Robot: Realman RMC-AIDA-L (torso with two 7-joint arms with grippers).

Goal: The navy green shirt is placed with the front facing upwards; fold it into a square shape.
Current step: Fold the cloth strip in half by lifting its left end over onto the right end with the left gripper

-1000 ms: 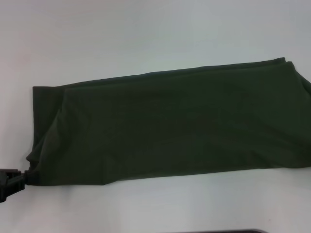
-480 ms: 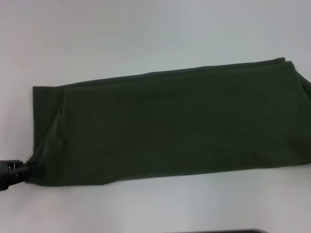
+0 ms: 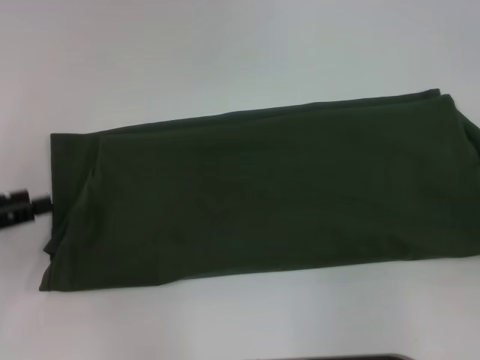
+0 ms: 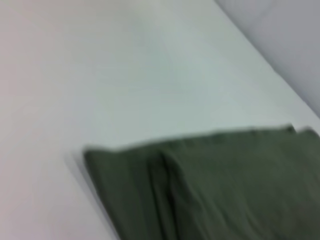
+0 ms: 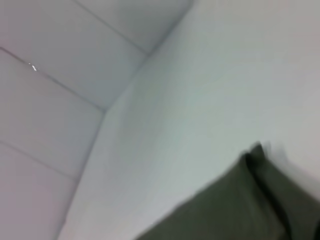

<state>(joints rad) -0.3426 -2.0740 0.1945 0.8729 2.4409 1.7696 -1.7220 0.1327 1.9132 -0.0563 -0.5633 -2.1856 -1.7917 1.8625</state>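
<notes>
The navy green shirt [image 3: 262,195] lies on the white table [image 3: 225,60] as a long band folded lengthwise, plain side up, running from the left to past the right edge of the head view. No print shows. My left gripper [image 3: 26,205] sits at the far left, just beside the shirt's left edge at mid-height, and only its dark tip is visible. The left wrist view shows the shirt's [image 4: 215,190] left end with a fold ridge. One corner of the shirt [image 5: 240,205] appears in the right wrist view. My right gripper is out of view.
A grey wall [image 5: 65,75] meets the table [image 5: 225,75] at the far side. A dark strip [image 3: 337,358] shows at the bottom edge of the head view.
My left gripper has moved from the shirt's near-left corner away along the left edge to mid-height. The corner now lies flat on the table.
</notes>
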